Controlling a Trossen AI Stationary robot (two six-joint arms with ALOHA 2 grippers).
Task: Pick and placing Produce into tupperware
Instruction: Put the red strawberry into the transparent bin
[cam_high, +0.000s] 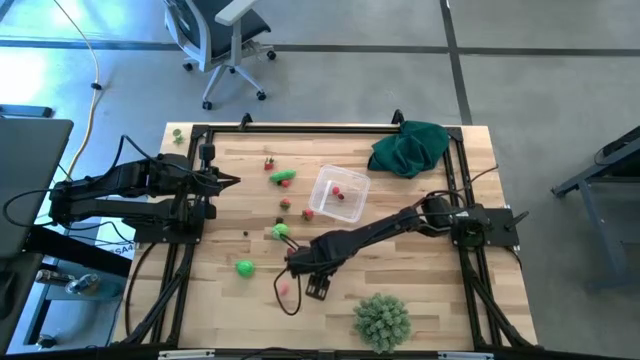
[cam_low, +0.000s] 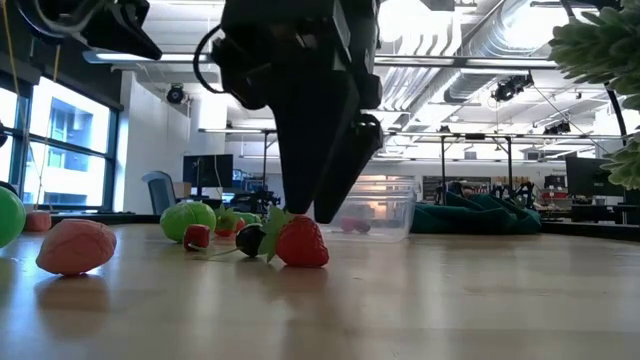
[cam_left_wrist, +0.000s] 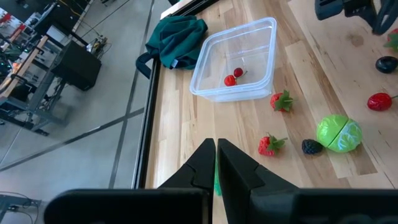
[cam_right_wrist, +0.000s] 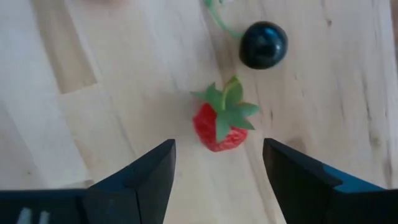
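Tupperware (cam_left_wrist: 239, 59) holds two red pieces (cam_left_wrist: 231, 79).

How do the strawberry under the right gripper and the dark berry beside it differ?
The strawberry is red, roughly conical and capped with a green leafy top; the dark berry is near-black, round and smooth with a thin green stem. The strawberry sits between the open right gripper fingers; the berry lies beyond them. Both rest loose on the wooden table.
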